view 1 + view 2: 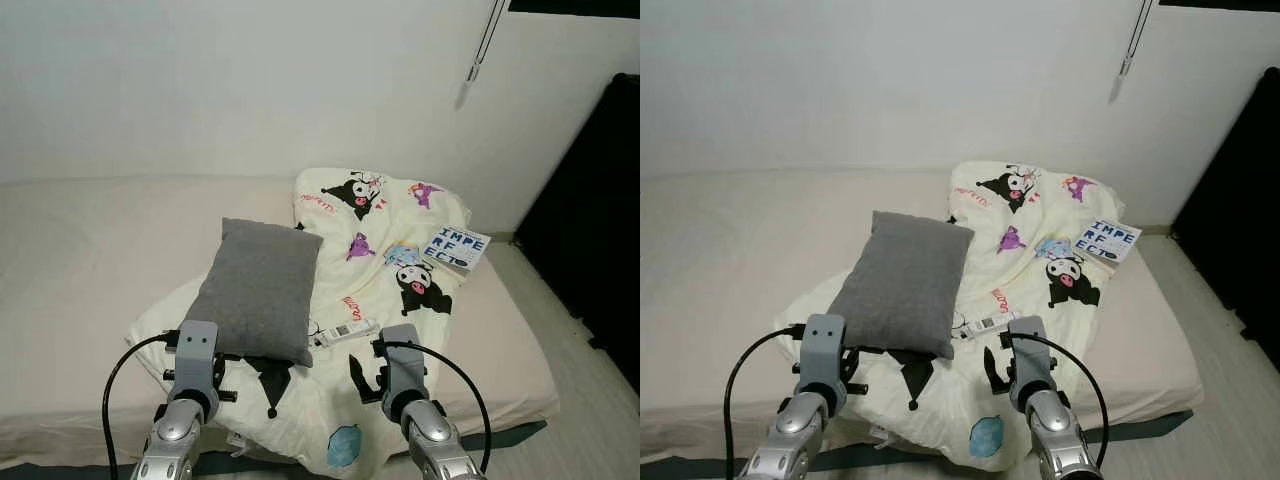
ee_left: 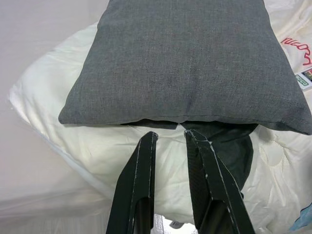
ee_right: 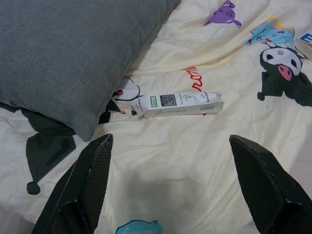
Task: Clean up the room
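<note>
A grey pillow (image 1: 260, 288) lies on a cream cartoon-print blanket (image 1: 375, 260) spread over the bed. A small white box (image 3: 178, 104) rests on the blanket beside the pillow's near right corner. A book (image 1: 456, 247) with blue letters sits at the blanket's far right edge. My left gripper (image 2: 170, 138) hovers just short of the pillow's near edge, its fingers close together with nothing between them. My right gripper (image 3: 170, 146) is open wide above the blanket, a little short of the white box.
The bed (image 1: 80, 250) fills the left and middle, with bare beige mattress to the left of the blanket. A white wall stands behind it. A dark panel (image 1: 600, 220) and pale floor lie to the right. A cord pull (image 1: 480, 50) hangs on the wall.
</note>
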You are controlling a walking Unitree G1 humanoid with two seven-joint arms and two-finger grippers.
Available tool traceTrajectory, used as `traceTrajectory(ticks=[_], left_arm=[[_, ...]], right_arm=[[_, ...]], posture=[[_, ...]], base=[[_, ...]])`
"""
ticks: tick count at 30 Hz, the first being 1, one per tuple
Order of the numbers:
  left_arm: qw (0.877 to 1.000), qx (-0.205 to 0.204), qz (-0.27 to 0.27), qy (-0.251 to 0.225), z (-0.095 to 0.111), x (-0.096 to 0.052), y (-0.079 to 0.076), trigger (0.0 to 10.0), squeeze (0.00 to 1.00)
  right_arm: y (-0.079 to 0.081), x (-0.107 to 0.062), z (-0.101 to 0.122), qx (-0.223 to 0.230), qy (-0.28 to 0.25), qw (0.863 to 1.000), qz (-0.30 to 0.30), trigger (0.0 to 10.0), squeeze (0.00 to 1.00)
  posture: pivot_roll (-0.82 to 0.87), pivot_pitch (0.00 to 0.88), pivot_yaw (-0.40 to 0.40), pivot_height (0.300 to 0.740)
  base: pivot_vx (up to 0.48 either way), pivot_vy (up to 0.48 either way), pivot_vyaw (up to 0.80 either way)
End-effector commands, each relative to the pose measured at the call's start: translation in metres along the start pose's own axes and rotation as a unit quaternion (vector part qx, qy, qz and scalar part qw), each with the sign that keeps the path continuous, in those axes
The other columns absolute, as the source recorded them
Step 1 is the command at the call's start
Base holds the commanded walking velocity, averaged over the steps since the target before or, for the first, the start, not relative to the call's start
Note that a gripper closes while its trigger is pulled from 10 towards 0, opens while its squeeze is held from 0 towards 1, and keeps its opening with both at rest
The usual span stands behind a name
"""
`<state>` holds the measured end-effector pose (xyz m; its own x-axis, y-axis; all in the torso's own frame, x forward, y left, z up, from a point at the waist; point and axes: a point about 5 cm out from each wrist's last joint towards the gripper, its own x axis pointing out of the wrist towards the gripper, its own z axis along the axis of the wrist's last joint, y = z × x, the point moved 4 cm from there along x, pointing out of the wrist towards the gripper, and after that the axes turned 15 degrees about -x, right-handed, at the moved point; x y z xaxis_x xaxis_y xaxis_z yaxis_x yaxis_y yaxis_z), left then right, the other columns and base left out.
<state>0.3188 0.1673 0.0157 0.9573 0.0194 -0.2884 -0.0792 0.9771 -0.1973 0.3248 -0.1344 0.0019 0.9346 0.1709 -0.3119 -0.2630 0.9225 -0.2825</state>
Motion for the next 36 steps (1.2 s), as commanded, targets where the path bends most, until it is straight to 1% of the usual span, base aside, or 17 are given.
traceTrajectory(ticks=[1,4,10,11,12,13,14,15,16,17,18,20,22,26,30,33,36], left_arm=[[1.000,0.007,0.005,0.013,-0.008,-0.002,0.002,10.0,0.00],[1.000,0.016,0.007,0.015,-0.010,-0.002,0.004,10.0,0.00],[1.000,0.014,0.021,0.009,-0.010,-0.002,0.008,10.0,0.00],[1.000,0.012,0.027,0.006,-0.010,-0.003,0.010,10.0,0.00],[0.999,0.012,0.045,0.000,-0.010,-0.004,0.015,10.0,0.00],[0.999,0.012,0.045,0.000,-0.010,-0.004,0.015,10.0,0.00],[0.998,0.010,0.055,-0.003,-0.010,-0.004,0.018,10.0,0.00],[0.998,0.010,0.055,-0.003,-0.010,-0.004,0.018,10.0,0.00],[0.998,0.009,0.061,-0.006,-0.009,-0.005,0.020,10.0,0.00],[0.997,0.007,0.076,-0.006,-0.010,-0.005,0.025,10.0,0.00],[0.996,0.006,0.091,-0.002,-0.012,-0.006,0.031,10.0,0.00],[0.996,0.006,0.091,-0.002,-0.012,-0.006,0.031,10.0,0.00],[0.994,0.000,0.111,0.005,-0.016,-0.008,0.039,10.0,0.00],[0.993,-0.005,0.114,0.005,-0.016,-0.008,0.040,10.0,0.00],[0.994,-0.008,0.109,0.003,-0.016,-0.009,0.039,10.0,0.00],[0.996,0.001,0.090,0.006,-0.017,-0.008,0.032,10.0,0.00],[0.997,0.010,0.079,0.009,-0.018,-0.007,0.027,10.0,0.00]], right_arm=[[-0.002,-0.002,-0.006,0.006,0.010,1.000,-0.005,10.0,0.00],[-0.003,-0.002,-0.006,0.005,0.011,1.000,-0.006,10.0,0.00],[-0.006,-0.002,-0.004,0.000,0.003,1.000,-0.020,10.0,0.00],[-0.009,-0.002,-0.003,-0.003,-0.002,1.000,-0.028,10.0,0.00],[-0.017,-0.003,-0.001,-0.011,-0.009,0.998,-0.054,10.0,0.00],[-0.017,-0.003,-0.001,-0.011,-0.009,0.998,-0.054,10.0,0.00],[-0.025,-0.005,0.000,-0.023,-0.009,0.996,-0.080,10.0,0.00],[-0.025,-0.005,0.000,-0.023,-0.009,0.996,-0.080,10.0,0.00],[-0.030,-0.006,0.000,-0.031,-0.009,0.995,-0.098,10.0,0.00],[-0.041,-0.008,-0.003,-0.031,-0.002,0.991,-0.129,10.0,0.00],[-0.049,-0.010,-0.006,-0.022,0.007,0.988,-0.150,10.0,0.00],[-0.049,-0.010,-0.006,-0.022,0.007,0.988,-0.150,10.0,0.00],[-0.054,-0.013,-0.013,-0.007,0.020,0.987,-0.160,10.0,0.00],[-0.053,-0.013,-0.015,-0.005,0.024,0.988,-0.155,10.0,0.00],[-0.046,-0.010,-0.015,-0.002,0.024,0.991,-0.129,10.0,0.00],[-0.037,-0.008,-0.012,0.003,0.019,0.994,-0.110,10.0,0.00],[-0.034,-0.006,-0.011,0.005,0.017,0.994,-0.105,10.0,0.00]], posture=[[0.03,0.098,-0.041,0.740],[0.03,0.098,-0.040,0.740],[0.03,0.097,-0.044,0.740],[0.03,0.099,-0.047,0.740],[0.03,0.099,-0.047,0.740],[0.03,0.099,-0.047,0.740],[0.03,0.098,-0.049,0.740],[0.03,0.098,-0.049,0.740],[0.03,0.098,-0.049,0.740],[0.03,0.095,-0.055,0.740],[0.03,0.093,-0.058,0.740],[0.03,0.093,-0.058,0.740],[0.03,0.090,-0.060,0.740],[0.03,0.091,-0.061,0.740],[0.03,0.091,-0.061,0.740],[0.03,0.094,-0.056,0.740],[0.03,0.096,-0.054,0.740]], base=[[0.000,0.000,0.00],[0.000,0.000,0.00],[0.000,0.000,0.00],[0.000,0.000,0.00],[0.000,0.000,0.00],[0.000,0.000,0.00],[0.000,0.000,0.00],[0.000,0.000,0.00],[0.000,0.000,0.00],[0.000,0.000,0.00],[0.000,0.000,0.00],[0.000,0.000,0.00],[0.000,0.000,0.00],[0.000,0.000,0.00],[0.000,0.000,0.00],[0.000,0.000,0.00],[0.000,0.000,0.00]])
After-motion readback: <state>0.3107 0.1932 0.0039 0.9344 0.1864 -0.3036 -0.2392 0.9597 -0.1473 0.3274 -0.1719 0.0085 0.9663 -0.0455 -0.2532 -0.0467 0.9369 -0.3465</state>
